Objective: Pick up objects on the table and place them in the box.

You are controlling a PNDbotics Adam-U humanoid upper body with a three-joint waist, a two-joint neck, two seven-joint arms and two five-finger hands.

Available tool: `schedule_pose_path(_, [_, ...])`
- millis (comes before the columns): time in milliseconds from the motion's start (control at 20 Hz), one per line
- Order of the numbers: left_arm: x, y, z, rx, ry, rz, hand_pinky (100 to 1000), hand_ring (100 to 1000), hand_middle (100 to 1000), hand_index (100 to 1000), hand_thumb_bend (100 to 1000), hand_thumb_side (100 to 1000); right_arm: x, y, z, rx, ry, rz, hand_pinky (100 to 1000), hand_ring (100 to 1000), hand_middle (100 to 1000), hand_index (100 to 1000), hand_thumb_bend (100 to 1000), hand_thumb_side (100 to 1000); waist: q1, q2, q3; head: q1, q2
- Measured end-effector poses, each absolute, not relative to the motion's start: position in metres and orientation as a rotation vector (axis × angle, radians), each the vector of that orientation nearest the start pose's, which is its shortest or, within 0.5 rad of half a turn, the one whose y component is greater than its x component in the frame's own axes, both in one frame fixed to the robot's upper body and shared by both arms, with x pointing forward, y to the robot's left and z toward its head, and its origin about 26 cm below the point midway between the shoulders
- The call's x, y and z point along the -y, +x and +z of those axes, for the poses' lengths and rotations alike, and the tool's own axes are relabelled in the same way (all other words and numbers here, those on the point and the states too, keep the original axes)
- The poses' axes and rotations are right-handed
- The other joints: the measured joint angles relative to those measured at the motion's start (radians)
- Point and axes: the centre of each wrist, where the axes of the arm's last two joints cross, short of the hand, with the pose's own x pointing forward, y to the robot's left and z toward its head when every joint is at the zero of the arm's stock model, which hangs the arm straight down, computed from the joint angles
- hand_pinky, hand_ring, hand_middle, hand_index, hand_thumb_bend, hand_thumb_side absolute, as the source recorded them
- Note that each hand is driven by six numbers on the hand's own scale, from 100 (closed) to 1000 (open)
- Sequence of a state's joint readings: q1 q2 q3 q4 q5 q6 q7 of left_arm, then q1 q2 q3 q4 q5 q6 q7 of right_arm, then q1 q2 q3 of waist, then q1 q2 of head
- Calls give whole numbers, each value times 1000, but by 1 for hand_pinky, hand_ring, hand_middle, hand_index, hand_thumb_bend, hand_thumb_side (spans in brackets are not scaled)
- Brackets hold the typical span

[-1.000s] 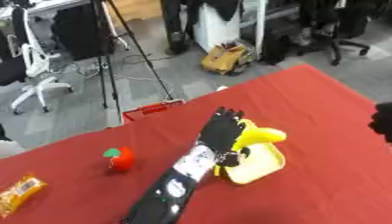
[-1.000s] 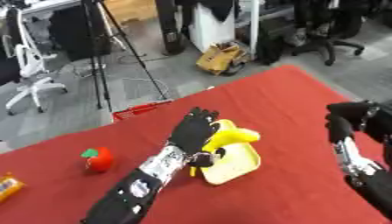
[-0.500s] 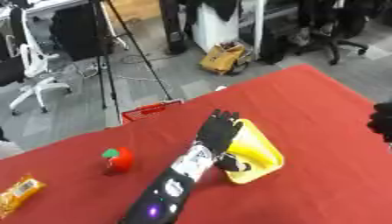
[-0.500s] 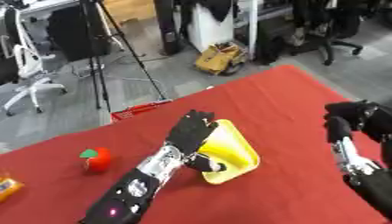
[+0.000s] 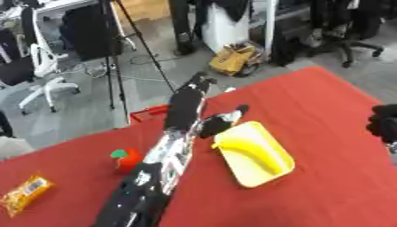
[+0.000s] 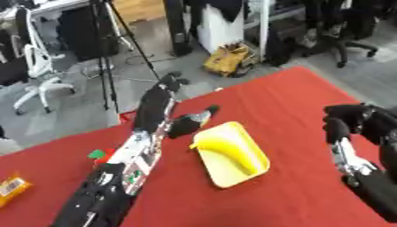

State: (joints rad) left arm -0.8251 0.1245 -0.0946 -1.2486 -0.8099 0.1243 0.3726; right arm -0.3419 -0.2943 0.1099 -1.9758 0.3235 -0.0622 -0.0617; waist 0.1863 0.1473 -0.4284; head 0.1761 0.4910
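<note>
Both eye views look down from the head, side by side, sharing the red table, yellow box and floor beyond.

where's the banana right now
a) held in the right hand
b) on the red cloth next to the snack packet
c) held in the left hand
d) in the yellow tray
d: the banana lies inside the yellow tray, with the left hand raised beside the tray and its fingers slightly bent, holding nothing.
</note>
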Motion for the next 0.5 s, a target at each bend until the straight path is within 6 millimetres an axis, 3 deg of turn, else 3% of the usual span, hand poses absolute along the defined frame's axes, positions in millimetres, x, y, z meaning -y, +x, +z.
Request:
schedule_pose_path(100, [-173,428,194,2110,912,-367,631,733,840,814,708,808,226,305,195,2350,-421,556,601,604,596,747,214,671,-10,0,18,-6,2])
schedule_pose_path(200, [-200,407,184,2128,806,-236,628,731,841,816,690,829,230,304,193,2335,-436,544,601,604,596,747,213,671,-20,1,81,-10,18])
schedule_pose_path(250, [-216,398,179,2125,776,-185,629,734,848,821,684,835,230,304,192,2333,-442,540,600,604,593,747,303,571,-28,1,101,-12,27])
schedule_pose_path(300, [-227,389,178,2127,757,-149,629,734,844,822,683,835,231,304,192,2329,-450,534,600,604,596,747,214,670,-38,1,115,-12,36])
schedule_pose_path(500, [-259,363,180,2132,722,-71,622,726,836,820,674,840,236,302,187,2308,-477,521,599,603,595,747,213,666,-44,1,187,-10,72])
